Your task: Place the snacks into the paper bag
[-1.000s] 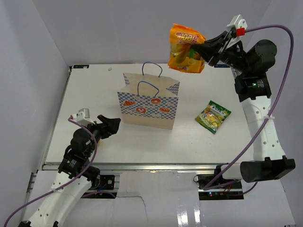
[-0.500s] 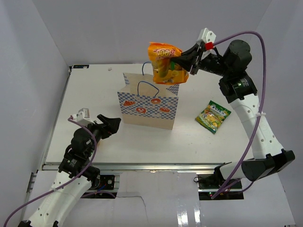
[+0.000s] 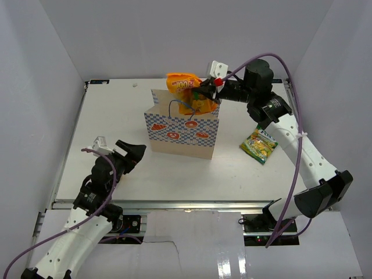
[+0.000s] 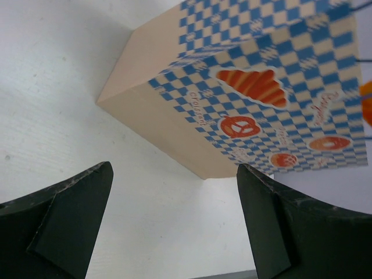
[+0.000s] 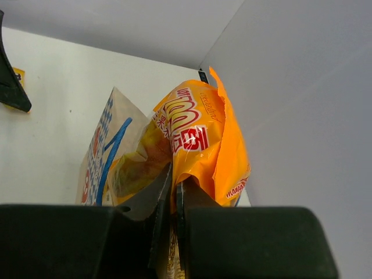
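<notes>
From above, the bag (image 3: 181,129) stands upright near the middle of the table (image 3: 110,110), mouth open. The right gripper (image 3: 204,93) is clenched on the orange pouch (image 3: 183,86) and holds it over the far side of the bag's mouth. The pouch's lower end sits behind a blue handle, at or just inside the rim; how deep cannot be told. A green pouch (image 3: 261,144) lies flat toward the table's right edge, well apart from the bag. The left gripper (image 3: 131,154) is near the front left corner, jaws spread and empty, pointing at the bag without touching it.

In the left wrist view, both dark fingers (image 4: 68,224) stand wide apart with nothing between them, above bare table. The bag's checkered band and orange pictures fill the space beyond.

In the right wrist view, the jaws are pinched tight on the edge of the orange pouch, which rises crumpled above them. The bag's rim and a blue handle are just to its left.
</notes>
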Available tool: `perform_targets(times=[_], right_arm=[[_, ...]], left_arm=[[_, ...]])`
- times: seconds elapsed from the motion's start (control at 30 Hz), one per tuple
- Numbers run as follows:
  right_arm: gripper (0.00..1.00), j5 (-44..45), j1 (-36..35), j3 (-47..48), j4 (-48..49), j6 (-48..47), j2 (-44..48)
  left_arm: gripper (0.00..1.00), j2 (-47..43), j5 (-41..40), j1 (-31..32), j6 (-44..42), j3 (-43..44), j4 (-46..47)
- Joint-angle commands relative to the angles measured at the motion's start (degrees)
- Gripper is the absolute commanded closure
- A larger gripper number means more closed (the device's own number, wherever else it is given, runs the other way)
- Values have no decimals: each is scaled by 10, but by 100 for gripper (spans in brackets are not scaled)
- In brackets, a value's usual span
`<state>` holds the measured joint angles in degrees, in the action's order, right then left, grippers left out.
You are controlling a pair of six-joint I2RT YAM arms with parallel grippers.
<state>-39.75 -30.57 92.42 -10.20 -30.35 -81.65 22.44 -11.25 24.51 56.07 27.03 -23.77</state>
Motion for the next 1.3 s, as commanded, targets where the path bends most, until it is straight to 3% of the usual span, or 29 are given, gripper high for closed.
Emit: perform_targets(times=[0.0,0.27,0.33,0.47,0.67,0.8,0.9,1.03,1.27], right_arm=[[92,21,-17,-5,49,-89,1],[82,63,-31,-22,47,-151,-26],[75,67,-32,-24,43,-160,-30],[43,71,-32,-31,40,-161,-31],[23,86,-28,-15,33,-97,-3],[12,90,-3,-6,5,-59,23],[7,78,30,-20,-22,-33,41],[5,24,128,-73,-40,-1,78],[4,-49,258,-152,-80,-10,123]], left_arm=[[2,23,-59,2,131,22,-73],[2,106,-106,2,278,81,-187],[2,127,-113,2,314,103,-226],[2,195,-132,2,369,144,-291],[2,301,-178,1,443,217,-443],[2,355,-182,-16,482,226,-497],[2,379,-151,-76,469,218,-492],[2,393,-120,-194,364,184,-394],[2,465,-99,-304,253,189,-314]])
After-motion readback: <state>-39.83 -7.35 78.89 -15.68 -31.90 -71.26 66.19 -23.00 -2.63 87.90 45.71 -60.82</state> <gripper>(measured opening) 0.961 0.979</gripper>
